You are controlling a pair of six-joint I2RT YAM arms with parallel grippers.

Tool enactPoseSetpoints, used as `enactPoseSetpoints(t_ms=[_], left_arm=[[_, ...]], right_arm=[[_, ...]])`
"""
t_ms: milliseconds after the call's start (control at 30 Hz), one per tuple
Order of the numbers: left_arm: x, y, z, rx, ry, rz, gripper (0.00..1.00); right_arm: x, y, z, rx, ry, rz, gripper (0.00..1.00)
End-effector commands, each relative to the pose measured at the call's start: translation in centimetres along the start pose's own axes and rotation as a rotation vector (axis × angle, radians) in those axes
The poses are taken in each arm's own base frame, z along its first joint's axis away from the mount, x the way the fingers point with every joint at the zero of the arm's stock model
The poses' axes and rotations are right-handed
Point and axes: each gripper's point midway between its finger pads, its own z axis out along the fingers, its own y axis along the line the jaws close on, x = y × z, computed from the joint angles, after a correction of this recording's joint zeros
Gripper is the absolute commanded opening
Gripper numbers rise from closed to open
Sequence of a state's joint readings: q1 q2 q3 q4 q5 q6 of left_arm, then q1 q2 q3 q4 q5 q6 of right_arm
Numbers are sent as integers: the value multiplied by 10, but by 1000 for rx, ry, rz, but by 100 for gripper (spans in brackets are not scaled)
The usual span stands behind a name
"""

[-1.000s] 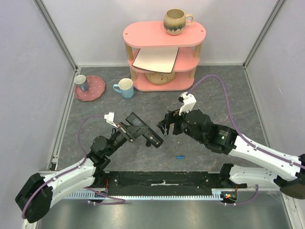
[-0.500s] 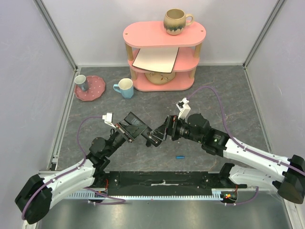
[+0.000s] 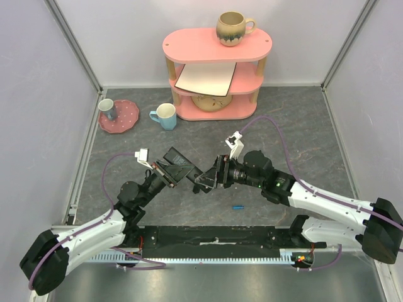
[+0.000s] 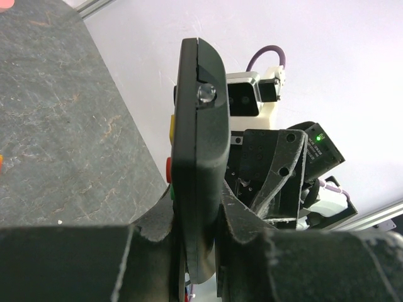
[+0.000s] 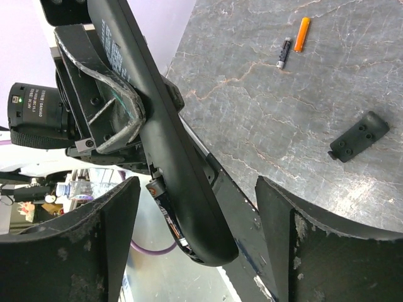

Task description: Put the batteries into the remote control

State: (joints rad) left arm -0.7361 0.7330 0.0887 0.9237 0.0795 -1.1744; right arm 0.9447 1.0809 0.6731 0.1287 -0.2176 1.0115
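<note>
Plainly early: left gripper [image 4: 198, 217] clamps the remote control [image 4: 198, 126], right gripper [image 5: 198, 189] stands spread around it — orange battery [image 5: 302, 34] and dark battery [image 5: 284, 53] lie unloaded on the table [image 5: 283, 126].

— Where does the remote control [image 4: 196, 145] sit?
— Between the fingers of the left gripper [image 4: 198, 220]. Its free end reaches in between the fingers of the right gripper [image 5: 198, 189], one finger on either side, neither touching it.

— And the batteries [image 5: 284, 52]?
— On the table [image 5: 252, 113] past the right gripper's fingertips, just beside each other. A small cover piece [image 5: 359, 136] lies closer in.

— Beyond the grippers?
— The shelf [image 3: 217, 47] stands well behind both, a mug [image 3: 234, 28] on top. A cup [image 3: 165, 116] stands just left of it. Further left, a plate [image 3: 126, 119] carries a small cup [image 3: 107, 108].
</note>
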Motion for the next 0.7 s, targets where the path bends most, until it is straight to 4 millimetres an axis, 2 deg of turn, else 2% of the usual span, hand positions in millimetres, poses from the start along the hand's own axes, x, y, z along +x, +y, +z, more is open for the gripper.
enactPoseSetpoints(t_ms=[0,233,467,667], left_arm=[[-13,-20,2,72,-56,24,2],[-14,-21,1,76,-59,23,2],[-12,-16,0,64,-53,22,2],[-12,-18,-1,71,-56,21,2]], right_arm=[[-1,9,0,-57,-3,-3,80],[-2,11,0,-73,-17,4,77],[-9,16,-3,-81,-42,7,87],[-10,14,-1,-75,-47,16,86]])
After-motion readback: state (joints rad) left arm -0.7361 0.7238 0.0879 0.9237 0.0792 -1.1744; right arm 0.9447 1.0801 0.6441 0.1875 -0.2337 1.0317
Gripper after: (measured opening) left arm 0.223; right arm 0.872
